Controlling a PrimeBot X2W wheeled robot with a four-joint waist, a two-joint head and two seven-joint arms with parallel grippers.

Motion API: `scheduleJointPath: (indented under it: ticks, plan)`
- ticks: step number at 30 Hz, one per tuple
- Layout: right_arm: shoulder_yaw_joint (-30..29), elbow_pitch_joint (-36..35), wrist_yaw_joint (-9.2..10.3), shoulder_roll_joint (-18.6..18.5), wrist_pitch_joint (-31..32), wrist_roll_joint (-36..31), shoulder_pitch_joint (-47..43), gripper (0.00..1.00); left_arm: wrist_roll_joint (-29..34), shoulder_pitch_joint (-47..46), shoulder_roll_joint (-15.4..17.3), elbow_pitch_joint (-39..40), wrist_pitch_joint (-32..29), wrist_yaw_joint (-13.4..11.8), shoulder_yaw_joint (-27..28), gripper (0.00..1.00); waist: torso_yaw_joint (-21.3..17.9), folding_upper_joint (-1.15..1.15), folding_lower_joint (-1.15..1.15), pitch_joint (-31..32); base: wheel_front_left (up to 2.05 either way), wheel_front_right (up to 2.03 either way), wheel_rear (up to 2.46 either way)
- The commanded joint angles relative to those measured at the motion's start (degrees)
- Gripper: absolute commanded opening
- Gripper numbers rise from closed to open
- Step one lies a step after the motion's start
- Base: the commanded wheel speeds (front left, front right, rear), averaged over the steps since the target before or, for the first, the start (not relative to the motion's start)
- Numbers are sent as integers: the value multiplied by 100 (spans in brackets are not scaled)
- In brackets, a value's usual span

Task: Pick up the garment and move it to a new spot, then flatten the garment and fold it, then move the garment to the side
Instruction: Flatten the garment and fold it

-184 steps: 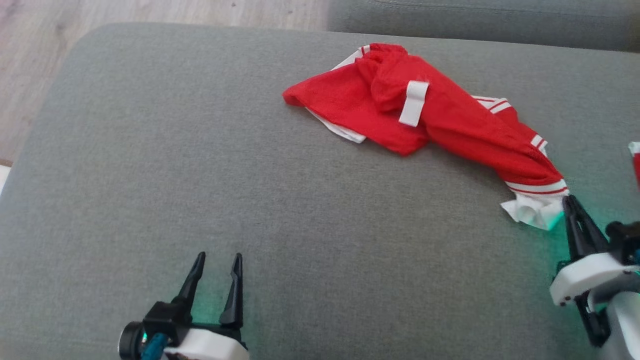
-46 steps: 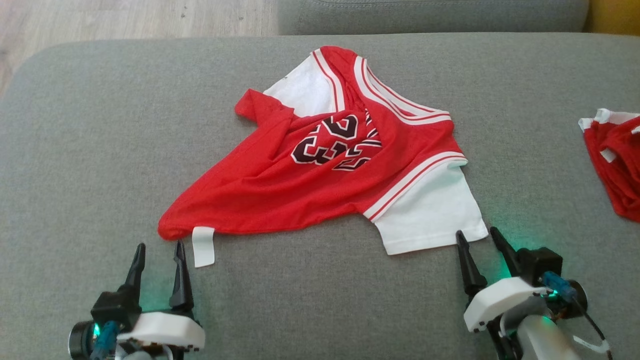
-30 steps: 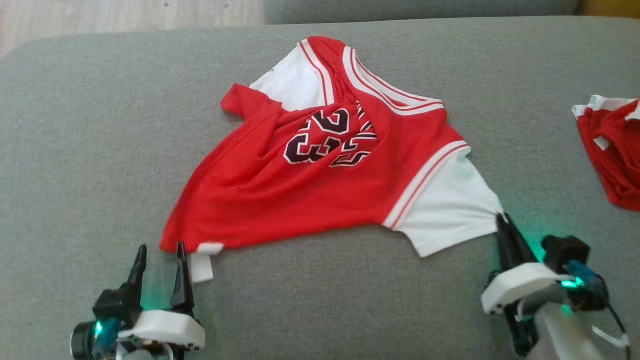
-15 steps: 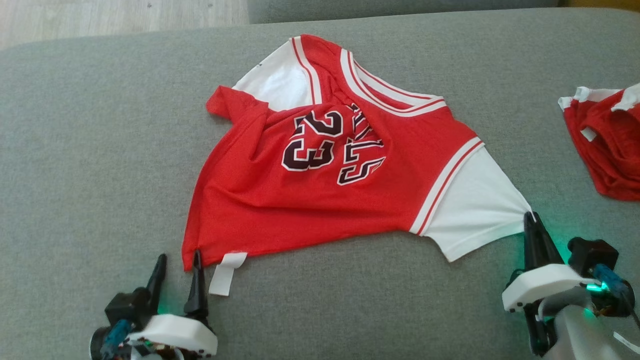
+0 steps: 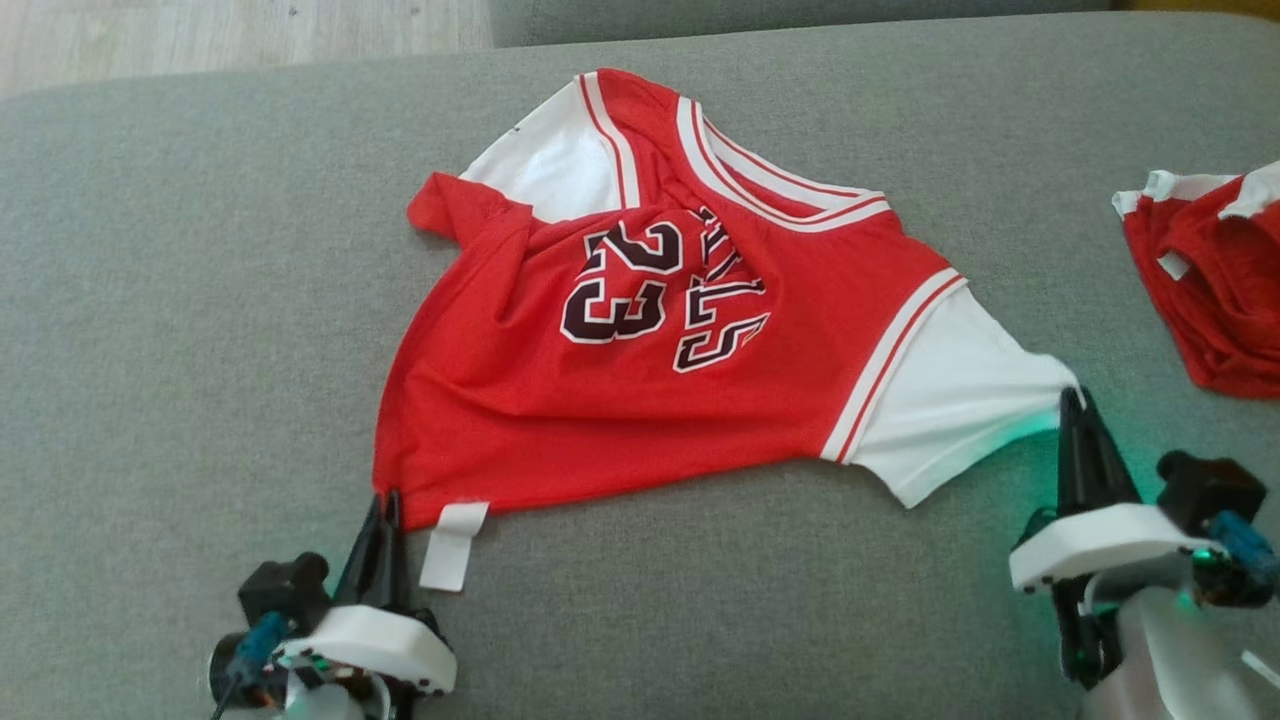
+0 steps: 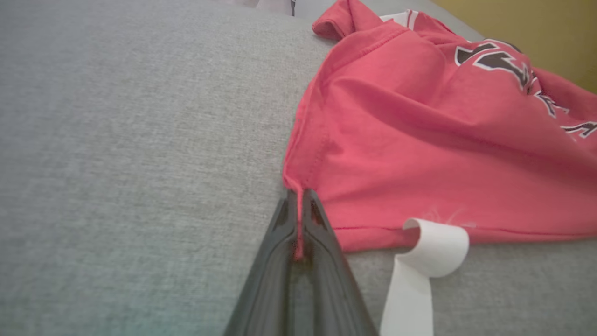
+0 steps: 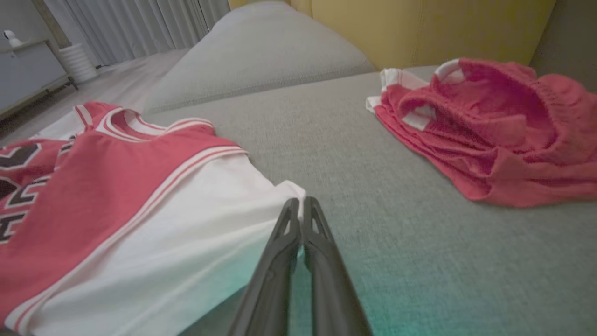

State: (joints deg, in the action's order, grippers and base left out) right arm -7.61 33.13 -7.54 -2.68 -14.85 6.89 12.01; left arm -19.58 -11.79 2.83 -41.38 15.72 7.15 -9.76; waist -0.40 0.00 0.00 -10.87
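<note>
Lying numerals-up on the grey cushion (image 5: 200,300), the jersey (image 5: 620,420) is red with white sleeves, striped trim and dark digits on the chest. It is partly spread, with folds near the collar and a rumpled far-left edge. A white tag (image 5: 448,545) hangs from the near hem onto the cushion. The left gripper (image 5: 386,503) comes in low from the near side, jaws pressed together, pinching the hem's left corner just beside the tag. The right gripper (image 5: 1077,402), also low and pointing away from the robot, has its jaws clamped on the tip of the near sleeve (image 5: 950,400), which is drawn to a point. Red shorts (image 5: 1210,300) lie bunched on the cushion, well to the right.
</note>
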Motion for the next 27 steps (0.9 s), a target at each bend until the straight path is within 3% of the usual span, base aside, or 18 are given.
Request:
scheduleJointPath:
  ticks: [1,11,19,23,27]
  plan:
    - [180,-287,5,-32,-15,108,68,0,-46,-11,5,-33,-72,31,-9,0,8,0,0,5,0,0,0]
    - [564,-1543,5,-144,-15,1493,586,0,-142,-582,439,2163,-72,33,215,0,105,0,0,151,0,0,0]
    - [893,-2853,5,-871,-15,2859,1884,0,74,-1871,1277,4075,-72,33,719,0,133,0,0,352,0,0,0]
    - [1049,-3392,5,-1287,93,3287,2691,0,260,-2544,1764,4541,-74,34,798,0,157,0,0,491,0,0,0]
    - [954,-3591,5,-1482,402,3393,3389,0,217,-3144,2011,4761,-398,34,866,0,193,0,0,519,0,0,0]
